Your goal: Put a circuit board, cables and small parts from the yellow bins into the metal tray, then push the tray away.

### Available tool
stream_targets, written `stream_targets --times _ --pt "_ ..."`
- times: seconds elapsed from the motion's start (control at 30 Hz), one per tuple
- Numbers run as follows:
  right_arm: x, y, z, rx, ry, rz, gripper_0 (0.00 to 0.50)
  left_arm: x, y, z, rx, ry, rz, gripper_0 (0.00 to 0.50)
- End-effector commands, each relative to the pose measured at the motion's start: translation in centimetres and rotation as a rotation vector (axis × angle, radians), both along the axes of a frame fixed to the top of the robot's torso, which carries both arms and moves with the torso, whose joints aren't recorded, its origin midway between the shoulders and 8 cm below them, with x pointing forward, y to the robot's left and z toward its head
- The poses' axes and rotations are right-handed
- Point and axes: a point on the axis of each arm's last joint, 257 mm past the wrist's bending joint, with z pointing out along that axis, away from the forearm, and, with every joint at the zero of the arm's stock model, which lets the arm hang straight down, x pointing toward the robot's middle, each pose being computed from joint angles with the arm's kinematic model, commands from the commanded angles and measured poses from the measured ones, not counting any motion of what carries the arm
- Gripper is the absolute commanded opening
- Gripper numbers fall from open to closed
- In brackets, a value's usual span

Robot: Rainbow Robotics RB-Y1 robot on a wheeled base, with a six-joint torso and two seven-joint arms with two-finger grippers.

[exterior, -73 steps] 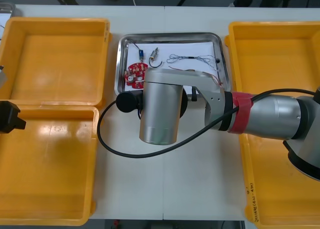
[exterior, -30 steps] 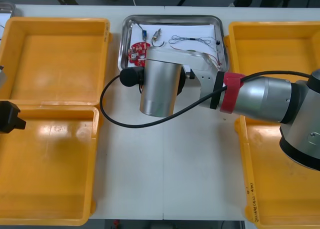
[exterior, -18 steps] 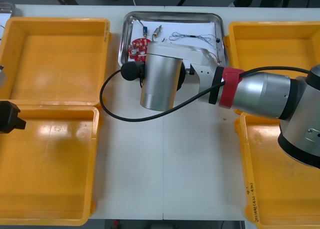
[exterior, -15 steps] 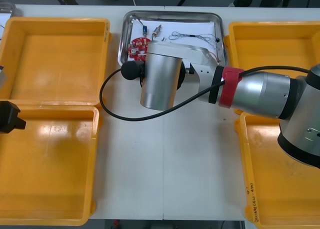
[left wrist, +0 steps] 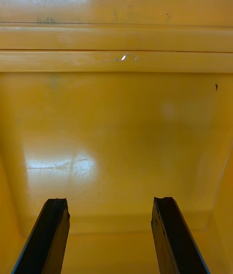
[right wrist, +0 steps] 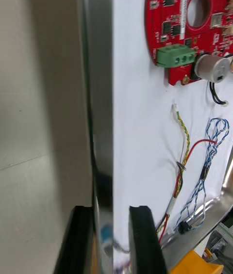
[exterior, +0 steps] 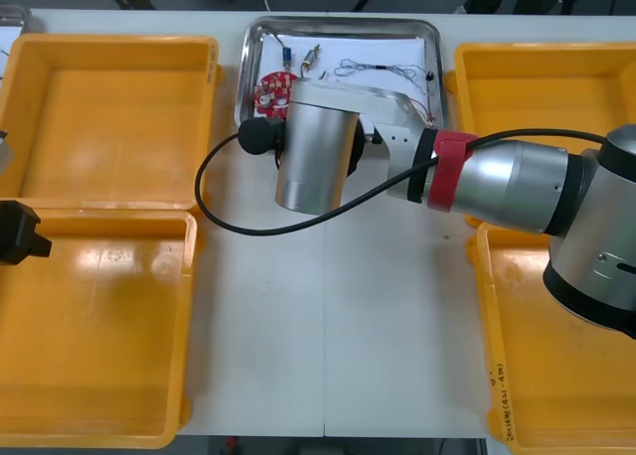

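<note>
Right gripper [right wrist: 110,218] — fingers opening around the rim of the metal tray [exterior: 241,68], which sits at top centre of the front view. Tray contents: red circuit board [exterior: 268,90] at its left, cables [exterior: 383,71] at its right. Left gripper [left wrist: 110,206] — fingers spread, nothing held, above a yellow bin [left wrist: 116,123].

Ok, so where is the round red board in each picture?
Front view: the red circuit board lies in the metal tray, at its left near corner.
Right wrist view: the red circuit board lies on the tray's white inside, beyond the right gripper, whose jaws straddle the rim.
Left wrist view: the open left gripper faces a yellow bin.
Shared landmark: the metal tray's shiny rim.
</note>
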Motion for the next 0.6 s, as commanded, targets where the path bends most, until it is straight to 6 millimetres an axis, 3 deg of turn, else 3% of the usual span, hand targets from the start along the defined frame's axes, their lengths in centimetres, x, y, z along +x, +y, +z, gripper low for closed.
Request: stream_targets --times 0.03,0.07,0.33,0.6 --pt "0.2 3.3 3.3 -0.014 -0.048 0.075 0.47 -0.4 1.5 1.2 0.045 -0.016 -0.007 0.5" --pt "0.2 3.3 3.3 -0.014 -0.048 0.075 0.5 -0.4 1.5 1.2 0.045 -0.016 -0.007 0.5" --pt "-0.9 3.4 3.8 -0.015 -0.038 0.06 0.5 -0.4 1.5 1.2 0.045 -0.016 -0.007 0.5" --pt "-4.8 3.1 4.5 0.047 0.054 -0.001 0.5 -0.4 1.5 1.2 0.045 -0.016 -0.007 0.5"
